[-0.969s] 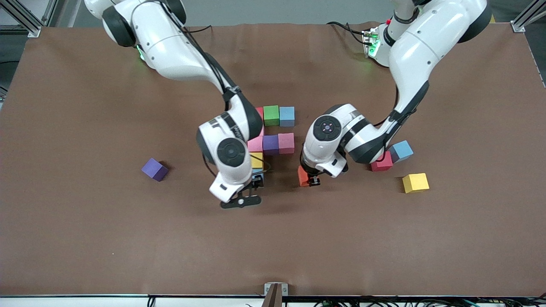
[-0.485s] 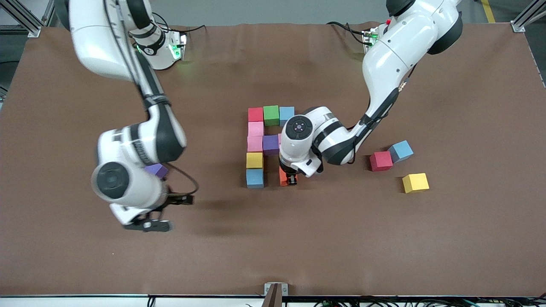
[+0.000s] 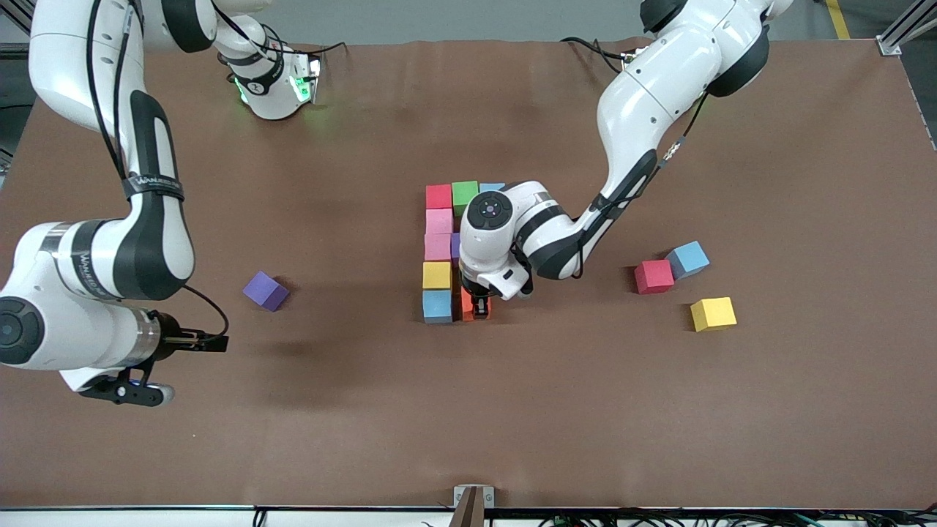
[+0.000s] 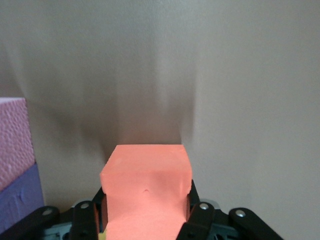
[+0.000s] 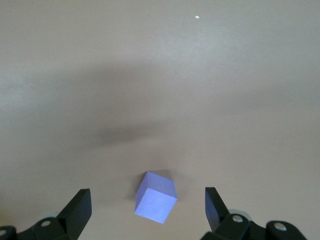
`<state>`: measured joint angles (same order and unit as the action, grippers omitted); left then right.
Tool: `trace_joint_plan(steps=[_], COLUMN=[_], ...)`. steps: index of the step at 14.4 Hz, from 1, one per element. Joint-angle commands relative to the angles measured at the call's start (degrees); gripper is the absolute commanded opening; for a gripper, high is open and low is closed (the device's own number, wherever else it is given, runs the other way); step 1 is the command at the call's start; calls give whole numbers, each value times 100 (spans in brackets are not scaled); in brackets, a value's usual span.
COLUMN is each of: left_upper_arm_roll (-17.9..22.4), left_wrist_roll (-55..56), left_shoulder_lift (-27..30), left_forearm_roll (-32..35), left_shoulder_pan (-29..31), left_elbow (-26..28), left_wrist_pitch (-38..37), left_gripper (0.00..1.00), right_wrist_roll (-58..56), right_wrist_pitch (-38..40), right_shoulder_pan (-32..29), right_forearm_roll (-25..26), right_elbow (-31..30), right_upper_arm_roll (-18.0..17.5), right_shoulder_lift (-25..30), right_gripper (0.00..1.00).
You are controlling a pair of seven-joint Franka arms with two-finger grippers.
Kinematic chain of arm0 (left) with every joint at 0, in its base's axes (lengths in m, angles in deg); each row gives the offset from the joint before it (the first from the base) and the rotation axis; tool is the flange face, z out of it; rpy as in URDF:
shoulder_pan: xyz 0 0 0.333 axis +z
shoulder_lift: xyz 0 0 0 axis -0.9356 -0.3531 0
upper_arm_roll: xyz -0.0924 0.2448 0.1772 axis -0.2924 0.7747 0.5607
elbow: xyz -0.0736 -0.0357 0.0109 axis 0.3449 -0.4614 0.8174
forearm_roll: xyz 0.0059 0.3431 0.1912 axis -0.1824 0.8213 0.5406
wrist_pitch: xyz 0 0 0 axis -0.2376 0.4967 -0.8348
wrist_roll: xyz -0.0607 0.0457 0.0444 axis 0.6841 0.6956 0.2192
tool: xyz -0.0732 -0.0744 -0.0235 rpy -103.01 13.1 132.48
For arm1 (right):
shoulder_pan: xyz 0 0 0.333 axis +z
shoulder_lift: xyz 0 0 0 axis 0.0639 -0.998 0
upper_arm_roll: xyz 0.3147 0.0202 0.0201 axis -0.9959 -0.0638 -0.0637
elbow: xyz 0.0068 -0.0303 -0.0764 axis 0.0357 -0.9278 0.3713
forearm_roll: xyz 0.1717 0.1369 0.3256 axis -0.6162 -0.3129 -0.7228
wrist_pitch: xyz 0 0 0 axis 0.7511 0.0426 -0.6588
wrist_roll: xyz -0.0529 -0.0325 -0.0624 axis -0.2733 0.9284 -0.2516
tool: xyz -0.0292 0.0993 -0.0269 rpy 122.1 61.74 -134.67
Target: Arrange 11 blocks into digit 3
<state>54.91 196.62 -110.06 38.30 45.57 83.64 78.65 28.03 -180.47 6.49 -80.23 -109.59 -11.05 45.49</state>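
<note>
in the front view the left gripper point(image 3: 479, 307), clamped on the orange block point(image 3: 468, 306), held it just beside the blue block point(image 3: 437, 305), likely to extend the digit 3 point(image 3: 441, 247). its wrist view showed that grip. the right gripper point(image 5: 147, 212), fingers apart, hovered near the purple block point(image 5: 156, 196).

I see the partly built figure mid-table: a red block point(image 3: 438, 196), a green block point(image 3: 465, 196) and a sliver of a blue block point(image 3: 492, 187) form the bar farthest from the front camera. From the red one a column runs toward that camera: two pink blocks point(image 3: 438, 233), a yellow block point(image 3: 437, 275), a blue block point(image 3: 437, 306). An orange block point(image 4: 146, 192), clamped in my left hand point(image 3: 480, 307), sits just beside that last blue one. A purple block point(image 3: 265, 290) lies alone toward the right arm's end; a red block point(image 3: 654, 277), a blue block point(image 3: 688, 259) and a yellow block point(image 3: 713, 314) lie loose toward the left arm's end.
</note>
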Motion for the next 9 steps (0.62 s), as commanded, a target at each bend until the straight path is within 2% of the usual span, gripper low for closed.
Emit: trace_joint_plan(steps=[1,5,9], left_upper_arm_roll=[85,76,85], left_wrist_roll=[100,100,100], left_shoulder_lift=[-261,-296,-314], left_forearm_roll=[69,16,7], left_shoulder_pan=[-111,-147,-173], left_elbow=[-286,-322,-330], left_wrist_pitch=[242,304,427], left_gripper=[41,41,42], right_wrist_roll=[-29,-82,-653], right_wrist_pitch=[-24,2,142], right_shoulder_pan=[21,-5,-295], right_forearm_roll=[407,435,426], right_elbow=[-290,-421,-510], right_upper_arm_roll=[-42,-42,-42], right_shoulder_lift=[218,349,543], right_gripper=[100,100,100])
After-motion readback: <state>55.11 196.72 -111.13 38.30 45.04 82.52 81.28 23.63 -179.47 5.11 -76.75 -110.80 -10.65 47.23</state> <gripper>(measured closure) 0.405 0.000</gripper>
